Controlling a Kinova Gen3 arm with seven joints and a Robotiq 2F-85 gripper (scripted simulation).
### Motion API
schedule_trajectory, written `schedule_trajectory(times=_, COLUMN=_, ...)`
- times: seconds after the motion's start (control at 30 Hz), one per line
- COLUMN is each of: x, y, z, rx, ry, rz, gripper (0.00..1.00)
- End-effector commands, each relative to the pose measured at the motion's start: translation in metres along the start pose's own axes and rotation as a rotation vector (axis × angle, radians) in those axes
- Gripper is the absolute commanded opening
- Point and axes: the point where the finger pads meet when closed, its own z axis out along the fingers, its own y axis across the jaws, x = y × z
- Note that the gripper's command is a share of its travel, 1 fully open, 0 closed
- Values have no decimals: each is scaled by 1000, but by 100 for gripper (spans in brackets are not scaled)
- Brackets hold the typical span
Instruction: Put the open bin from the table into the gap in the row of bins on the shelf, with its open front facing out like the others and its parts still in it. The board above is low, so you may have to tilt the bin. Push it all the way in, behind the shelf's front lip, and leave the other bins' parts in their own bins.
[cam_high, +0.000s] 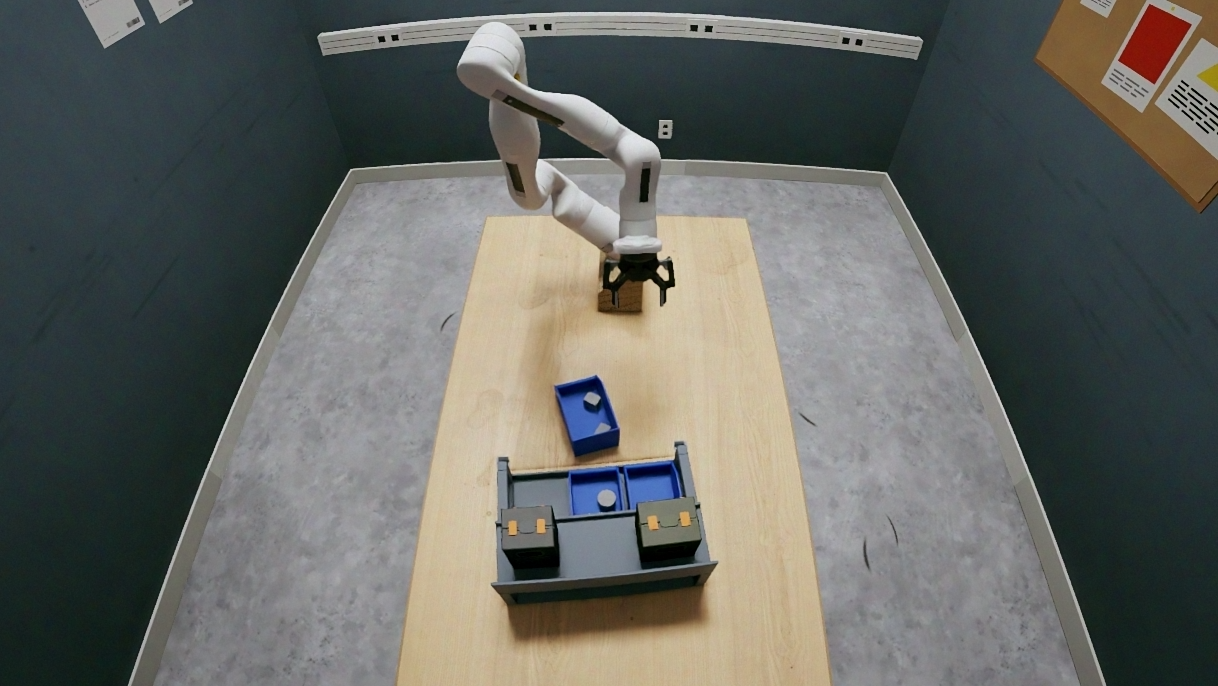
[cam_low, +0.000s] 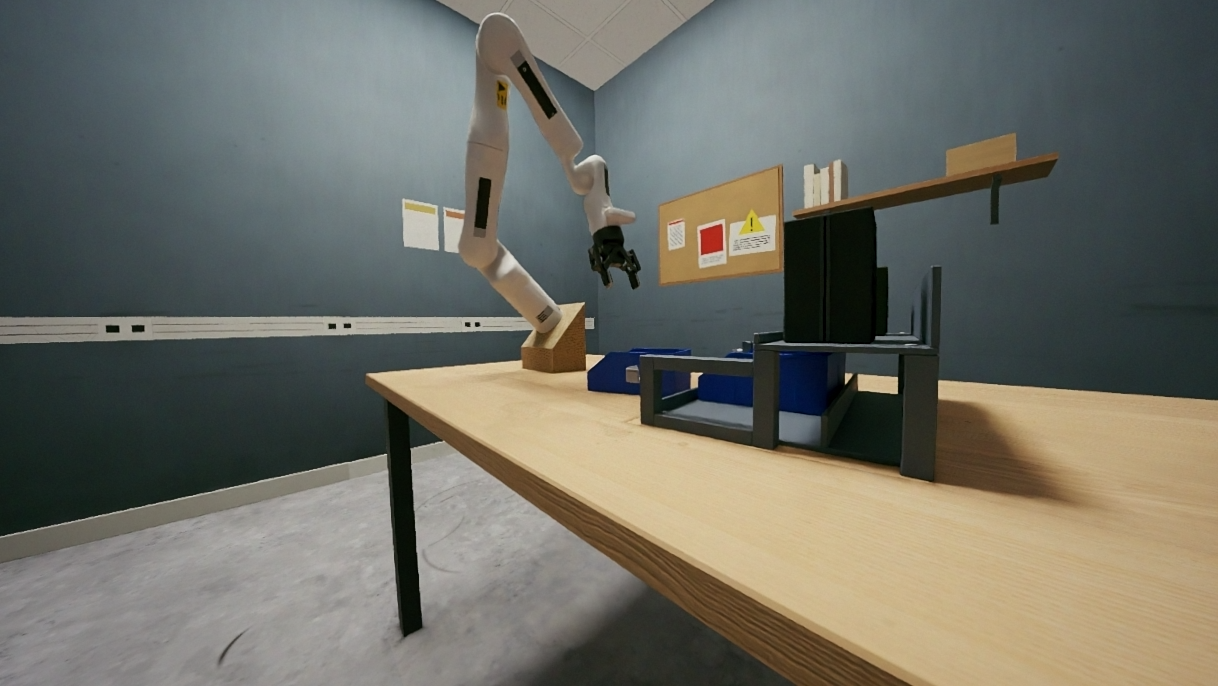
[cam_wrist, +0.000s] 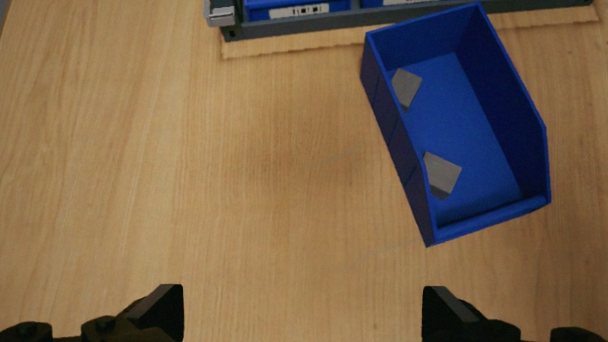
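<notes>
While our hand (cam_high: 638, 298) (cam_low: 620, 283) (cam_wrist: 302, 312) hangs wide open with nothing in its grasp, we see the open bin (cam_high: 586, 415) (cam_low: 609, 374) (cam_wrist: 465, 120) lower down on the worktop (cam_high: 715, 366) (cam_low: 545, 443) (cam_wrist: 250, 175), between it and the shelf (cam_high: 596, 545) (cam_low: 764, 400) (cam_wrist: 320, 27).

On the back wall, a long white rail (cam_high: 617, 23) (cam_low: 230, 327) with paired black sockets, a white outlet (cam_high: 664, 128) below. Above the rail in the exterior view, two pale sheets with coloured headers. On the adjoining wall, a brown corkboard (cam_high: 1082, 51) (cam_low: 720, 200) bearing a red-panelled sheet (cam_high: 1150, 51) (cam_low: 710, 242), a yellow-triangle notice (cam_high: 1193, 102) (cam_low: 751, 238) and a smaller sheet (cam_high: 1097, 6) (cam_low: 675, 234). Farther along, a brown wall shelf (cam_low: 929, 189) with upright white books (cam_low: 812, 187) at one end and a tan box (cam_low: 980, 155) near the other. Underfoot, a mottled grey floor (cam_high: 298, 426) (cam_low: 255, 553) with thin, dark, curved scuffs; overhead, a pale panelled ceiling (cam_low: 588, 25).
</notes>
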Motion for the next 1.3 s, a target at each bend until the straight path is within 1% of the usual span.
schedule_trajectory(times=0.0, x=22, y=15, z=4, rx=-1, ry=3, rz=-2, gripper=100)
schedule_trajectory(times=0.07, x=39, y=26, z=8, rx=-1, ry=3, rz=-1, gripper=100)
schedule_trajectory(times=0.47, x=39, y=26, z=8, rx=-1, ry=3, rz=-1, gripper=100)
schedule_trajectory(times=0.63, x=79, y=54, z=16, rx=-1, ry=3, rz=-1, gripper=100)
schedule_trajectory(times=1.03, x=79, y=54, z=16, rx=-1, ry=3, rz=-1, gripper=100)
schedule_trajectory(times=1.2, x=124, y=84, z=25, rx=-1, ry=3, rz=-1, gripper=100)
schedule_trajectory(times=1.27, x=124, y=84, z=25, rx=-1, ry=3, rz=-1, gripper=100)
